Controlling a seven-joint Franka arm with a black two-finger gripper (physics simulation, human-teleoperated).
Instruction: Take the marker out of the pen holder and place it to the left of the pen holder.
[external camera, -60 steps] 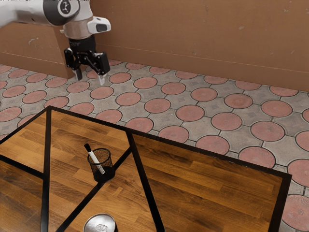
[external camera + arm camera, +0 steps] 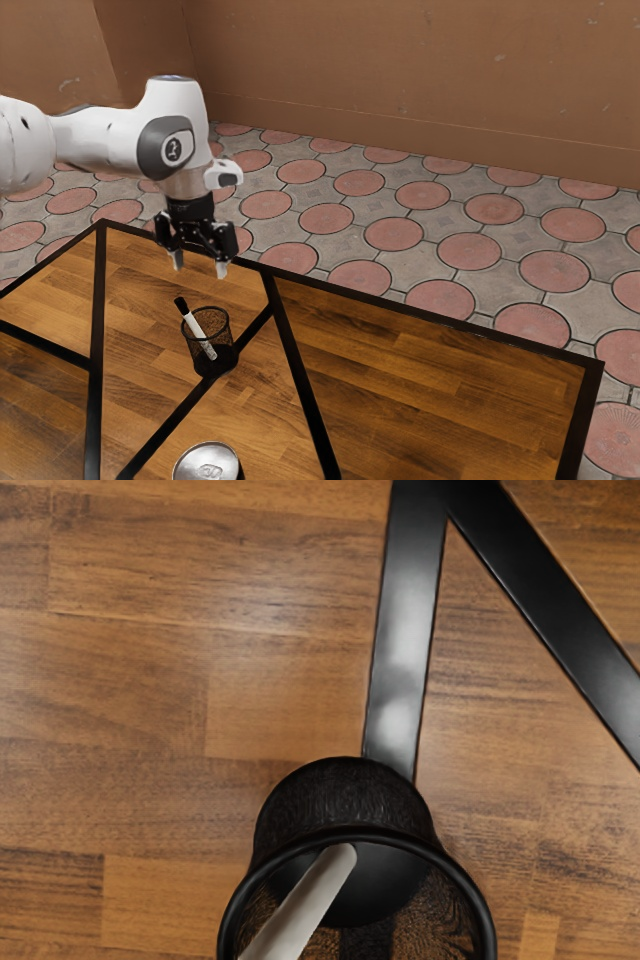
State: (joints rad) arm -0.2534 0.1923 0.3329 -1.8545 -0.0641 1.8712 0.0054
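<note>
Above the pen holder, my gripper (image 2: 201, 268) points down with its two fingers apart and nothing between them. The black mesh pen holder (image 2: 208, 345) stands upright on the wooden table. A white marker (image 2: 199, 328) with a black cap leans inside it, cap end up and sticking out over the rim. In the wrist view the pen holder (image 2: 345, 798) is near the hand, and the marker's white body (image 2: 305, 903) slants down into it; its cap is out of sight there.
A silver-topped can (image 2: 207, 465) stands on the table near the exterior view's bottom edge. Black strips (image 2: 308, 400) cross the wooden tabletop (image 2: 430, 385), and a brown wall (image 2: 420, 70) rises beyond the tiled floor.
My arm has come down and slightly toward the exterior view's right, bringing the gripper much closer to the pen holder. The holder, marker and can have stayed put.
</note>
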